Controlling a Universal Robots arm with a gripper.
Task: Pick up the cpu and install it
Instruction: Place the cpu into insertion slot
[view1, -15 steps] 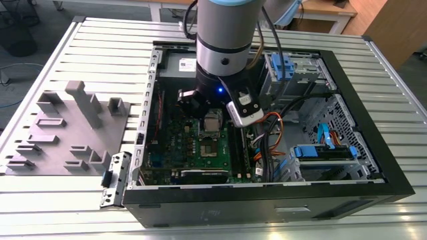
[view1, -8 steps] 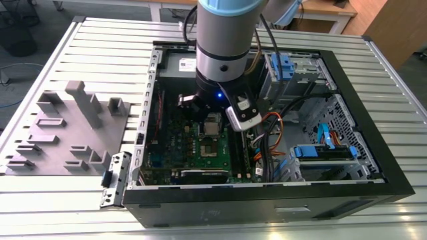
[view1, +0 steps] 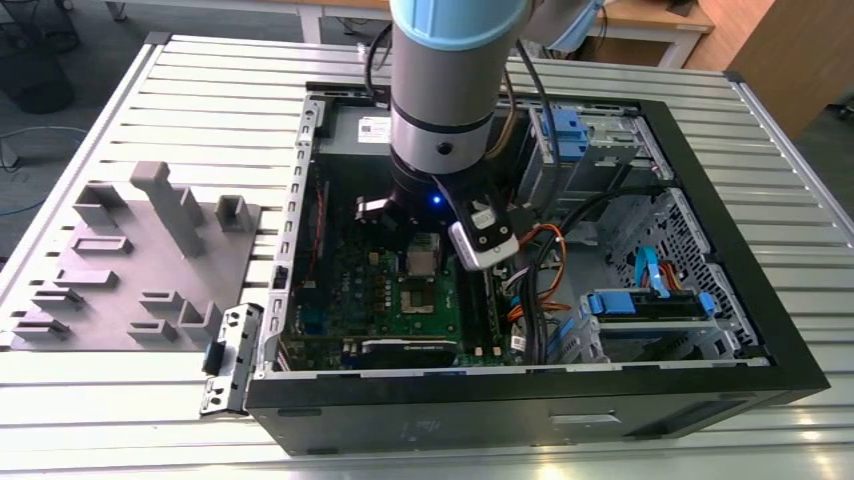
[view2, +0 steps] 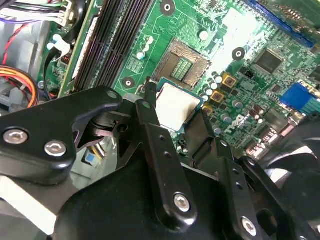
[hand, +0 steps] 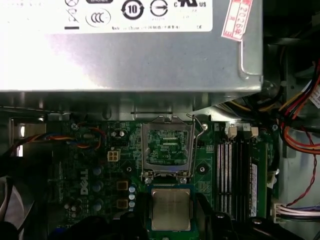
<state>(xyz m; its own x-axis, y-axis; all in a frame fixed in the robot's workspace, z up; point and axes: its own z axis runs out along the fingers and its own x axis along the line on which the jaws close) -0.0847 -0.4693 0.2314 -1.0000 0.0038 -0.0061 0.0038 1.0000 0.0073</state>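
Fingers (view2: 150, 115) clamped on cpu (view2: 175, 105) edges, holding it over mobo (view2: 190, 20) just beside open socket (view2: 182, 65).

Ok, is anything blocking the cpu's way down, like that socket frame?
Nothing visible. The gripper holds the cpu by its sides just above the board. The frame stands open beside the cpu, not over it. What lies directly under the cpu is hidden.
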